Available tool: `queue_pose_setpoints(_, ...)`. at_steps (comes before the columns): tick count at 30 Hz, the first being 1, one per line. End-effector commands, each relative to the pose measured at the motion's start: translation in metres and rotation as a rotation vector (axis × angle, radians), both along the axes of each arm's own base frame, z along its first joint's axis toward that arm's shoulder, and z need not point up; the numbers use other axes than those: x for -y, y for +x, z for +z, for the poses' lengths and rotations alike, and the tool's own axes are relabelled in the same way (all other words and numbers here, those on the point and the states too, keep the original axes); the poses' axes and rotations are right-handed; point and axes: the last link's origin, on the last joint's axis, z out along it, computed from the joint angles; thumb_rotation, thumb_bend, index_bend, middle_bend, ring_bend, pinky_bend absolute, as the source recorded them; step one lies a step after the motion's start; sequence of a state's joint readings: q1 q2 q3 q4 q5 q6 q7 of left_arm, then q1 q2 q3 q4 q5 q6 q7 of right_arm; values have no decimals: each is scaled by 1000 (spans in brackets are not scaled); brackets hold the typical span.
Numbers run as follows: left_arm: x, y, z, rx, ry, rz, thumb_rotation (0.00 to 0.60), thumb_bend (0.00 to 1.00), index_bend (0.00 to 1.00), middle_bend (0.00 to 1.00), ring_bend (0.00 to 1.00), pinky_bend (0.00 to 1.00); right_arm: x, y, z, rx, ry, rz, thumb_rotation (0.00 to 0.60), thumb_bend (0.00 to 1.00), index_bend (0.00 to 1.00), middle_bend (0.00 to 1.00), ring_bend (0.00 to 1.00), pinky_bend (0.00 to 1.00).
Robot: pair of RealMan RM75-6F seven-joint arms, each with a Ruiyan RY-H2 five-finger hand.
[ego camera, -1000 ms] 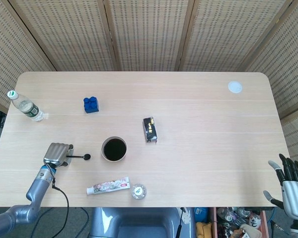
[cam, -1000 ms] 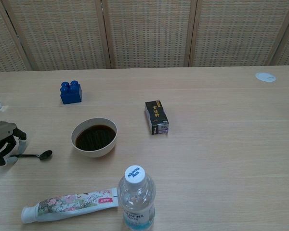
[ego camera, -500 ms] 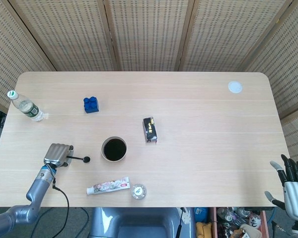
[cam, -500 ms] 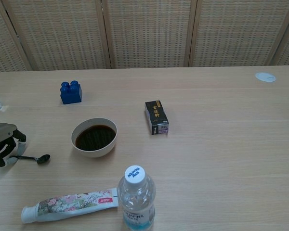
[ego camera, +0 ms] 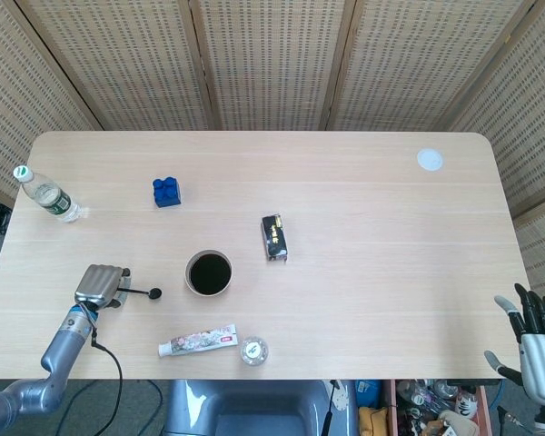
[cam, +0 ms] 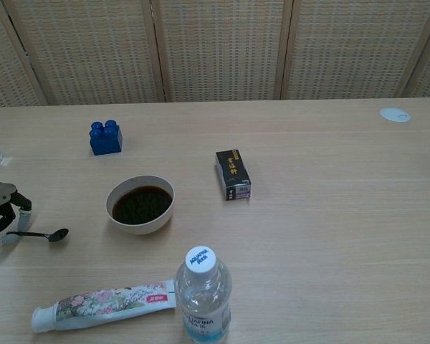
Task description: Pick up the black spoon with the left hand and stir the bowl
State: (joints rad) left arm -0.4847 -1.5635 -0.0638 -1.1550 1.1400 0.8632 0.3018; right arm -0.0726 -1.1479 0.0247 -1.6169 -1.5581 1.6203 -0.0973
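Observation:
The black spoon (ego camera: 145, 292) lies level just left of the bowl (ego camera: 209, 272), its scoop end pointing toward the bowl. My left hand (ego camera: 98, 284) grips the handle end near the table's front left; in the chest view this left hand (cam: 0, 213) is curled around the handle of the spoon (cam: 41, 234) at the frame's left edge. Whether the spoon is clear of the table I cannot tell. The white bowl (cam: 140, 203) holds dark liquid. My right hand (ego camera: 536, 329) hangs beyond the table's front right corner, fingers spread, holding nothing.
A toothpaste tube (ego camera: 198, 341) and a water bottle (cam: 203, 295) stand at the front edge below the bowl. A blue block (ego camera: 166, 192), a black box (ego camera: 273, 237), a second bottle (ego camera: 47, 195) and a white disc (ego camera: 429, 160) lie further back.
My left hand has drawn the spoon a little to the left, away from the bowl. The right hand has stayed still.

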Motion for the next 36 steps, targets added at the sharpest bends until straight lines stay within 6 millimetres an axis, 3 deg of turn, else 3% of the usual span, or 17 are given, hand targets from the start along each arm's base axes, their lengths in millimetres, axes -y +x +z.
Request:
queue_pose_setpoints(1, -2, 3, 7, -3, 12, -19, 600, 430, 616, 810, 739, 750, 0, 0, 0, 1, -1, 1, 600, 199, 216, 111, 0, 0)
queue_pose_setpoints(8, -8, 16, 32, -42, 64, -117, 600, 430, 618, 810, 739, 750, -1, 1, 1, 2, -4, 7, 600, 199, 216, 111, 0, 0)
queue_pose_setpoints(13, -16, 36, 51, -137, 106, -280, 600, 431, 619, 810, 739, 750, 0, 2, 0, 3, -2, 15, 600, 199, 216, 111, 0, 0)
queue_pose_setpoints(19, -26, 64, 61, -249, 132, -486, 600, 431, 623, 810, 739, 750, 2, 3, -2, 7, 4, 21, 600, 199, 216, 111, 0, 0)
queue_pose_setpoints(24, -33, 85, 55, -340, 118, -638, 600, 431, 626, 810, 739, 750, 3, 3, -3, 8, 6, 21, 600, 198, 216, 111, 0, 0)
queue_pose_setpoints(36, -50, 130, 21, -552, 60, -948, 600, 431, 638, 810, 739, 750, 3, -1, -4, 11, 6, 7, 600, 199, 216, 111, 0, 0)
